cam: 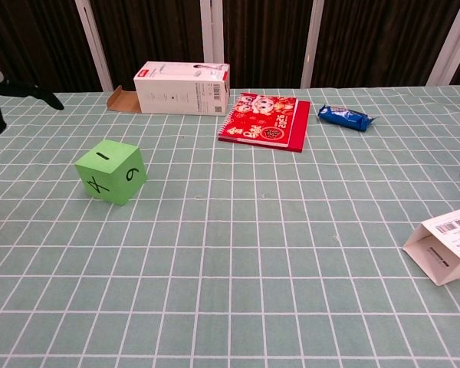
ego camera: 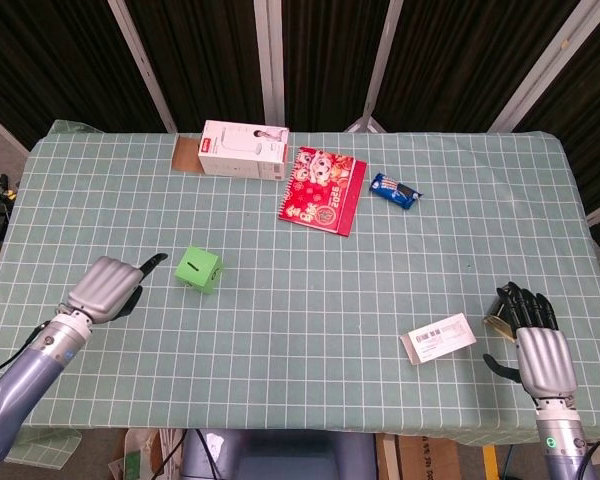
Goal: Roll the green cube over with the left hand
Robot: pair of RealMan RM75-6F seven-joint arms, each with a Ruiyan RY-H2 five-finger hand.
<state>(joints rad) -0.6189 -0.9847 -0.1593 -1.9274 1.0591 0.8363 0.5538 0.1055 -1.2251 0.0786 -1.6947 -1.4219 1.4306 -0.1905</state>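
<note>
Right robot hand (ego camera: 535, 335) hovering at near counter (ego camera: 310, 330) edge, fingers apart, holding nothing. Left robot hand (ego camera: 108, 287) hovering just left of green cube (ego camera: 199, 270), one finger extended, rest curled, empty. Cube sitting left of centre; looking light, rigid, likely sliding on cloth. Best pushing high on left face, tipping rightward.
</note>
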